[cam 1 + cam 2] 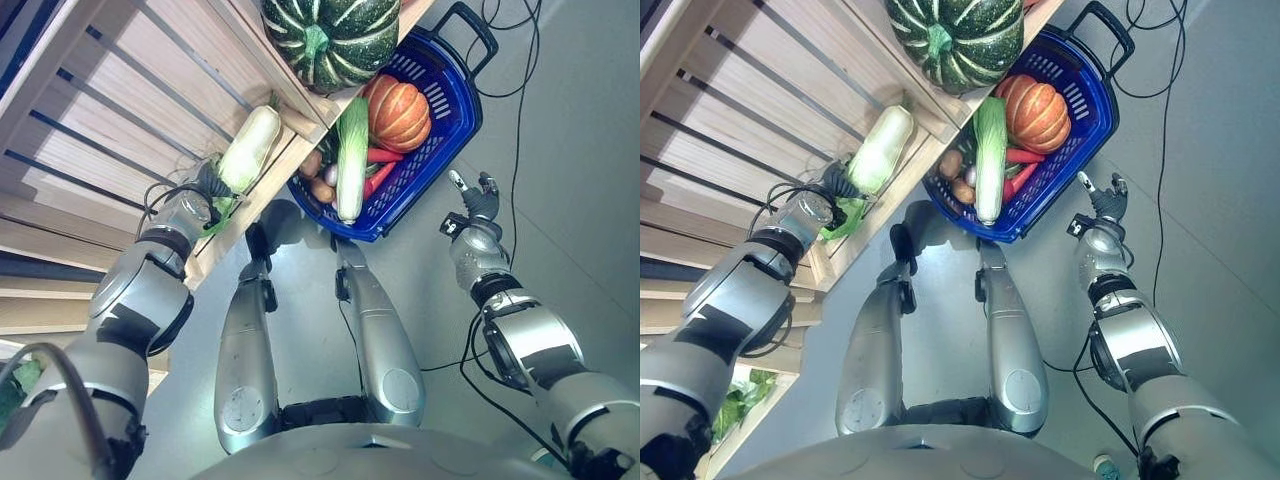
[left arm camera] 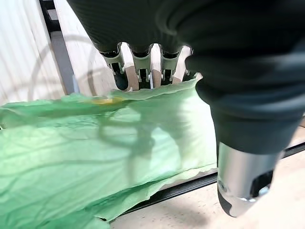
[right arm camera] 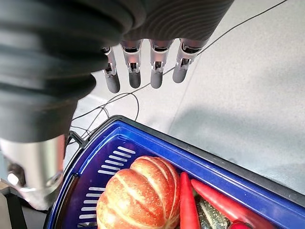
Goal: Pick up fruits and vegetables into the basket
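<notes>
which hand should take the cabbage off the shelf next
Left, probably. The left hand is already at the leafy end of the napa cabbage on the wooden shelf, while the right hand hangs open beside the blue basket, away from the shelf.

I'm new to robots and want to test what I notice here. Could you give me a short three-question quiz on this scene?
1. True or false: the orange pumpkin lies in the blue basket.
2. Which vegetable is the left hand at? A) the green striped squash B) the pale cabbage on the wooden shelf C) a red pepper
3. Fill in: the right hand hangs over the grey ____ beside the basket, fingers straight.

Key: 1 true; 2 B; 3 floor.
</notes>
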`<state>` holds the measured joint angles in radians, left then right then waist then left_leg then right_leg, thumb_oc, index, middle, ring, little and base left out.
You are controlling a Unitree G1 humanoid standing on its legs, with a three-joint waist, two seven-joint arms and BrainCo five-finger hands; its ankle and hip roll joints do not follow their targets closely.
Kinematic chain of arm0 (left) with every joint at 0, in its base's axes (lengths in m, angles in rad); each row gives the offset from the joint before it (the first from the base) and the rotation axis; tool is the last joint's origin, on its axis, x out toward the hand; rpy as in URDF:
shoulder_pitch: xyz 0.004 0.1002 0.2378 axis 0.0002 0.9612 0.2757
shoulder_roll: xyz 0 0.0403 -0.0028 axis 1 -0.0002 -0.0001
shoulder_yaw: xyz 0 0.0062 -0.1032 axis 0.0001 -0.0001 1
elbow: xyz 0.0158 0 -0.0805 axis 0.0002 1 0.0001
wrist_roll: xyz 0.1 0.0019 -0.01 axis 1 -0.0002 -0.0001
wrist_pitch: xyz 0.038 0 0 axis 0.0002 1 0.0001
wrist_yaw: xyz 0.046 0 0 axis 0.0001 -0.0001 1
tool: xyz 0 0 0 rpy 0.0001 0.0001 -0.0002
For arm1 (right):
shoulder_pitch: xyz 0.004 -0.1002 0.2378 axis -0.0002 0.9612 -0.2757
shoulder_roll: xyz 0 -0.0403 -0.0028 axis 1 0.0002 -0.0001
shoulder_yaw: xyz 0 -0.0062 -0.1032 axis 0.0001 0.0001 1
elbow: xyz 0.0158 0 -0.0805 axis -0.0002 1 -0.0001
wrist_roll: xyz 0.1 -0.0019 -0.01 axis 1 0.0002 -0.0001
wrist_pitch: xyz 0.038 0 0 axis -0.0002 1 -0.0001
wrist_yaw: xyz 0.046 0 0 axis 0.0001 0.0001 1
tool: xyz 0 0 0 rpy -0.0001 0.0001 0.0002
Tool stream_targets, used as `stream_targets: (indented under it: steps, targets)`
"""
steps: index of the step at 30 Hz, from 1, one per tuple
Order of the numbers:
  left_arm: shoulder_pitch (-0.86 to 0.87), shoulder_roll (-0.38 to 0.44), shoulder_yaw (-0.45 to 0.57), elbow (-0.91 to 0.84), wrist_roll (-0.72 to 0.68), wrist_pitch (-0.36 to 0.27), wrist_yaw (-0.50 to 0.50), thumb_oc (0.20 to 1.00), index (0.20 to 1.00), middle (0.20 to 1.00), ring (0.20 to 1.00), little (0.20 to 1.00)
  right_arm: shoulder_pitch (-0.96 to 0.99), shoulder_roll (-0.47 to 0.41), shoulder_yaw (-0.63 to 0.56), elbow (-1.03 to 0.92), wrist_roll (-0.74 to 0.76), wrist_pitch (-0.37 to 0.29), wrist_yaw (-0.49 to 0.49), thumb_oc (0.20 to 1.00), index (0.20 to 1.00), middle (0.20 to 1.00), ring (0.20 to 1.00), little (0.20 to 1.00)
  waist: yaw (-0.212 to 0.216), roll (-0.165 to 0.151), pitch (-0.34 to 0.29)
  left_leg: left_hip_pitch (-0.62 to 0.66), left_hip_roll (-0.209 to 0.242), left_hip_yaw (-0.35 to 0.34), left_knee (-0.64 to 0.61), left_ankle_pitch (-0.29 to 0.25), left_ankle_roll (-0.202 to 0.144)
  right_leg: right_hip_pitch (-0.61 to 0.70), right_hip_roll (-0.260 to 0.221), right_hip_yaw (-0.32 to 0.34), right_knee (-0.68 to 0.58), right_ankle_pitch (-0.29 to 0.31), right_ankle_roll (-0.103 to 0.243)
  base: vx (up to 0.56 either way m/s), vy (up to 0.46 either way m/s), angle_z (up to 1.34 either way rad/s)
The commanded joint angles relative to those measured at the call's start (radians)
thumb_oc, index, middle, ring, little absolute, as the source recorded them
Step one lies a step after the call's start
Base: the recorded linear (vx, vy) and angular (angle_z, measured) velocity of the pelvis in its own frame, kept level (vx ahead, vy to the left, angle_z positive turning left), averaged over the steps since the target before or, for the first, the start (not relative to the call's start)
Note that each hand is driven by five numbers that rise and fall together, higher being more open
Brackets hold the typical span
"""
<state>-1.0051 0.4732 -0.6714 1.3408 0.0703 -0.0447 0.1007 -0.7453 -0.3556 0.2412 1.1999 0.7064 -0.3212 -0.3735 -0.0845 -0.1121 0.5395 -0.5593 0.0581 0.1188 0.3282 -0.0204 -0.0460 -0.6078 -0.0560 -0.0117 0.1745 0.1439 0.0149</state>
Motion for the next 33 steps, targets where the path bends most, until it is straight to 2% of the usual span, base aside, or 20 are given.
stream_targets:
  steps: [1, 9, 14, 15, 16, 17, 23, 33]
  targets:
    - [-0.005, -0.038, 0.018, 0.052, 0.049, 0.014, -0.028, 1.0, 1.0, 1.0, 1.0, 1.0, 0.016, -0.035, 0.006, -0.03, -0.004, -0.02, -0.023, 1.0, 1.0, 1.0, 1.0, 1.0, -0.002, 0.031, -0.019, -0.04, -0.02, -0.046, -0.088, 0.039, -0.008, -0.025, 0.05, -0.061, 0.117, -0.129, 0.043, 0.0, 0.0, 0.0]
    - [-0.026, -0.045, 0.004, 0.064, 0.127, 0.088, -0.042, 1.0, 1.0, 1.0, 1.0, 1.0, 0.006, -0.015, 0.016, -0.047, -0.004, -0.021, -0.04, 1.0, 1.0, 1.0, 1.0, 1.0, -0.004, 0.016, -0.019, -0.064, -0.018, -0.052, -0.084, 0.039, -0.01, -0.044, 0.052, -0.061, 0.113, -0.118, 0.046, 0.0, 0.0, 0.0]
    - [-0.043, -0.047, -0.003, 0.077, 0.16, 0.141, 0.009, 1.0, 1.0, 1.0, 1.0, 1.0, -0.002, 0.0, 0.025, -0.046, 0.0, -0.023, -0.043, 1.0, 1.0, 1.0, 1.0, 1.0, -0.005, 0.005, -0.019, -0.079, -0.015, -0.056, -0.086, 0.04, -0.011, -0.058, 0.054, -0.06, 0.107, -0.111, 0.048, 0.0, -0.006, 0.0]
    - [-0.046, -0.046, -0.003, 0.08, 0.175, 0.148, 0.015, 0.843, 0.843, 0.843, 0.843, 0.843, -0.002, 0.005, 0.026, -0.046, -0.001, -0.025, -0.046, 1.0, 1.0, 1.0, 1.0, 1.0, -0.005, 0.003, -0.019, -0.083, -0.015, -0.058, -0.087, 0.04, -0.011, -0.062, 0.055, -0.061, 0.106, -0.11, 0.048, -0.02, -0.025, -0.04]
    - [-0.047, -0.046, -0.003, 0.082, 0.18, 0.16, 0.024, 0.558, 0.558, 0.558, 0.558, 0.558, -0.001, 0.009, 0.027, -0.047, -0.001, -0.027, -0.049, 1.0, 1.0, 1.0, 1.0, 1.0, -0.005, 0.002, -0.019, -0.088, -0.015, -0.06, -0.085, 0.04, -0.012, -0.067, 0.055, -0.061, 0.107, -0.108, 0.048, 0.0, 0.0, 0.0]
    - [-0.048, -0.046, -0.002, 0.087, 0.188, 0.159, 0.032, 0.2, 0.2, 0.2, 0.2, 0.2, 0.0, 0.009, 0.029, -0.047, 0.0, -0.03, -0.048, 1.0, 1.0, 1.0, 1.0, 1.0, -0.005, 0.0, -0.019, -0.093, -0.015, -0.061, -0.083, 0.041, -0.012, -0.07, 0.055, -0.061, 0.107, -0.107, 0.048, 0.0, 0.0, 0.0]
    - [-0.058, -0.051, -0.001, 0.101, 0.216, 0.19, 0.016, 0.2, 0.2, 0.2, 0.2, 0.2, -0.008, 0.016, 0.028, -0.038, 0.007, -0.041, -0.041, 1.0, 1.0, 1.0, 1.0, 1.0, -0.006, -0.005, -0.019, -0.104, -0.016, -0.064, -0.082, 0.042, -0.014, -0.079, 0.056, -0.062, 0.105, -0.103, 0.049, 0.0, 0.0, 0.0]
    - [-0.052, -0.056, 0.007, 0.109, 0.212, 0.195, 0.006, 0.2, 0.2, 0.2, 0.2, 0.2, -0.008, 0.028, 0.035, -0.051, 0.015, -0.052, -0.042, 1.0, 1.0, 1.0, 1.0, 1.0, -0.004, -0.012, -0.019, -0.104, -0.015, -0.069, -0.087, 0.044, -0.017, -0.078, 0.058, -0.063, 0.099, -0.097, 0.052, 0.0, 0.0, 0.0]
